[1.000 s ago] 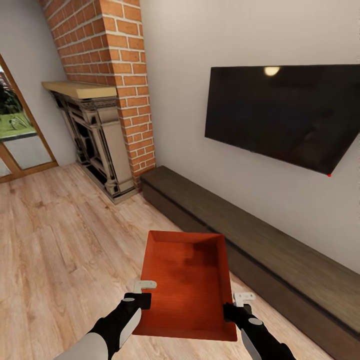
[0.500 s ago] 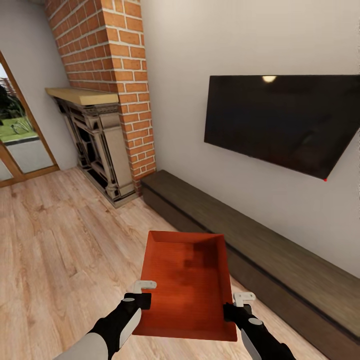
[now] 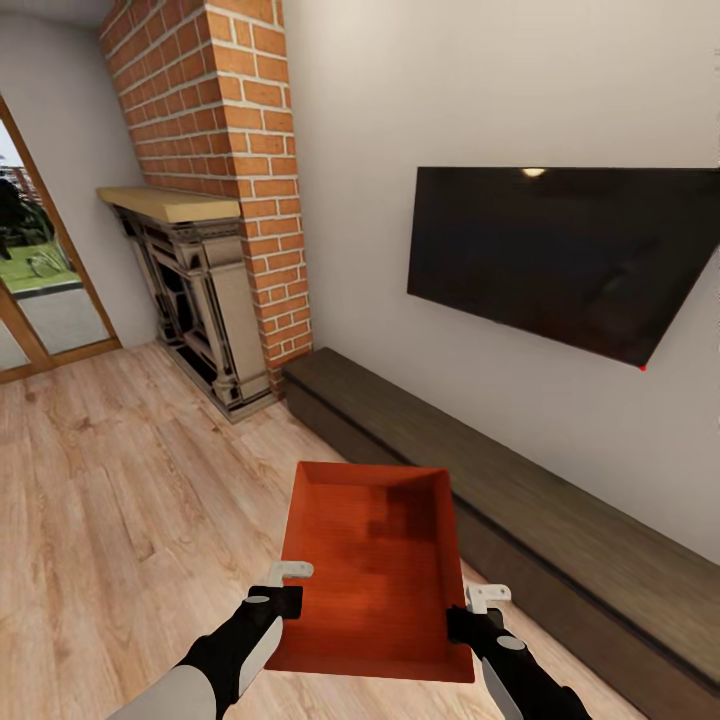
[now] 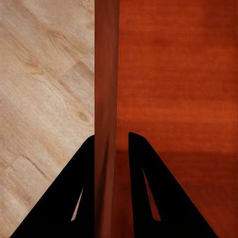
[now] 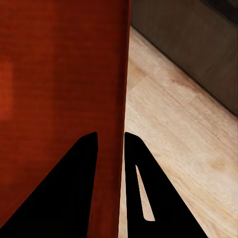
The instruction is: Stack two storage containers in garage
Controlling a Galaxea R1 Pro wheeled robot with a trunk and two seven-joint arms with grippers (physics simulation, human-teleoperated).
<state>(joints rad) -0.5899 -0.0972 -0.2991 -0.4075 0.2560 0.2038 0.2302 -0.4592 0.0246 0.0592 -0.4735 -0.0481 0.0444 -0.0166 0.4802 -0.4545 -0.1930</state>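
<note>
A red bin [image 3: 375, 560] is held over the wood floor [image 3: 110, 500], left hand [image 3: 283, 592] and right hand [image 3: 470, 612] each clamped on a side wall. A brick fireplace [image 3: 215, 250] stands far left; a dark TV [image 3: 560, 255] hangs on the right.

The right gripper [image 5: 110, 144] pinches the thin side wall of the orange-red storage container [image 5: 59, 74], one finger inside, one outside; beyond lie light wood-plank floor [image 5: 173, 144] and a dark low bench [image 5: 198, 39]
</note>
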